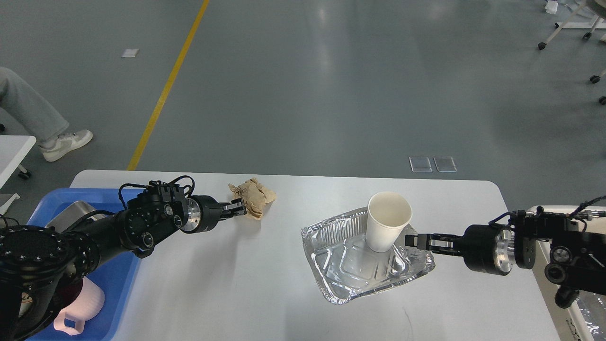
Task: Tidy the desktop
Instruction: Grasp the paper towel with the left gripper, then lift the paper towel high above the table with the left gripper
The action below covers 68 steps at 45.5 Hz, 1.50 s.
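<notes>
The white desktop fills the lower part of the head view. My left gripper is shut on a crumpled brown paper wad, held just above the desktop's back left area. A white paper cup stands upright in a dented foil tray at the centre right. My right gripper reaches in from the right and is shut on the foil tray's right rim, just beside the cup's base.
A blue plastic tray sits at the desktop's left edge, under my left arm, holding a metal container and a pink cup. A smaller white table and a person's shoe are at the far left.
</notes>
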Each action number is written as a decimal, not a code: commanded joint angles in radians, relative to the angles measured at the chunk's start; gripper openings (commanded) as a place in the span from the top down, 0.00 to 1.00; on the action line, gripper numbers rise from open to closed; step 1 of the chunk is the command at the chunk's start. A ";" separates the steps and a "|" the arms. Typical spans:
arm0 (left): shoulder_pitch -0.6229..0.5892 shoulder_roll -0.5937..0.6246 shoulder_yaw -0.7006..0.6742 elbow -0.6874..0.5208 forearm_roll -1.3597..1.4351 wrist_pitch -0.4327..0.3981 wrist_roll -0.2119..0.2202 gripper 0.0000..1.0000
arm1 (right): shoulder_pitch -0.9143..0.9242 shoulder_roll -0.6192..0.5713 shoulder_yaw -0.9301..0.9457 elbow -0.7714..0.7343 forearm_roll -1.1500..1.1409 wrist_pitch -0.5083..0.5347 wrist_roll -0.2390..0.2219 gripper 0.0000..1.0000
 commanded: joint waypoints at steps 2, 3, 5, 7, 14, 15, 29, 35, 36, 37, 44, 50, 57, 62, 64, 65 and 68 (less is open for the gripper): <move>-0.064 0.098 -0.022 -0.126 0.000 -0.011 0.000 1.00 | 0.000 0.003 0.000 -0.002 0.000 -0.001 0.000 1.00; -0.077 0.116 -0.027 -0.152 -0.001 -0.011 0.000 1.00 | 0.000 0.005 0.000 -0.002 0.002 0.001 0.000 1.00; -0.104 0.154 -0.030 -0.212 -0.001 -0.011 0.000 1.00 | 0.000 0.006 0.000 -0.005 0.002 -0.001 0.000 1.00; -0.136 0.191 -0.028 -0.270 -0.001 -0.011 0.001 1.00 | 0.002 0.008 0.002 -0.006 0.002 -0.001 0.000 1.00; -0.252 0.328 -0.018 -0.447 -0.001 -0.030 0.007 1.00 | 0.002 0.012 0.002 -0.008 0.003 -0.001 0.000 1.00; -0.264 0.340 -0.018 -0.464 0.000 -0.033 0.007 1.00 | 0.002 0.014 0.002 -0.008 0.003 -0.001 0.000 1.00; -0.423 0.506 0.018 -0.603 0.002 -0.134 0.015 1.00 | 0.011 0.012 0.002 -0.009 0.006 -0.001 0.000 1.00; -0.496 0.564 0.021 -0.634 0.002 -0.220 0.013 1.00 | 0.017 0.012 0.002 -0.012 0.008 -0.001 0.000 1.00; -0.505 0.570 0.021 -0.636 0.002 -0.240 0.013 1.00 | 0.017 0.012 0.002 -0.012 0.008 -0.001 0.000 1.00; -0.514 0.575 0.019 -0.636 0.002 -0.258 0.013 1.00 | 0.017 0.012 0.002 -0.012 0.008 -0.001 0.000 1.00; -0.598 0.633 0.019 -0.672 0.003 -0.332 0.012 1.00 | 0.026 0.012 0.002 -0.014 0.011 -0.001 0.000 1.00; -0.678 0.667 0.021 -0.697 0.002 -0.390 0.012 1.00 | 0.029 0.014 0.003 -0.017 0.012 -0.001 0.000 1.00; -0.762 0.682 0.041 -0.697 0.000 -0.433 0.012 1.00 | 0.038 0.014 0.002 -0.023 0.014 -0.001 0.000 1.00; -0.827 0.693 0.059 -0.697 0.000 -0.465 0.010 1.00 | 0.041 0.014 0.002 -0.023 0.014 -0.001 0.000 1.00; -0.848 0.694 0.061 -0.697 0.000 -0.482 0.010 1.00 | 0.041 0.014 0.002 -0.023 0.014 -0.001 0.000 1.00; -0.858 0.694 0.061 -0.699 0.000 -0.490 0.010 1.00 | 0.041 0.014 0.002 -0.025 0.014 -0.001 0.000 1.00; -0.878 0.693 0.061 -0.702 -0.001 -0.505 0.009 1.00 | 0.041 0.016 0.002 -0.025 0.014 -0.001 0.000 1.00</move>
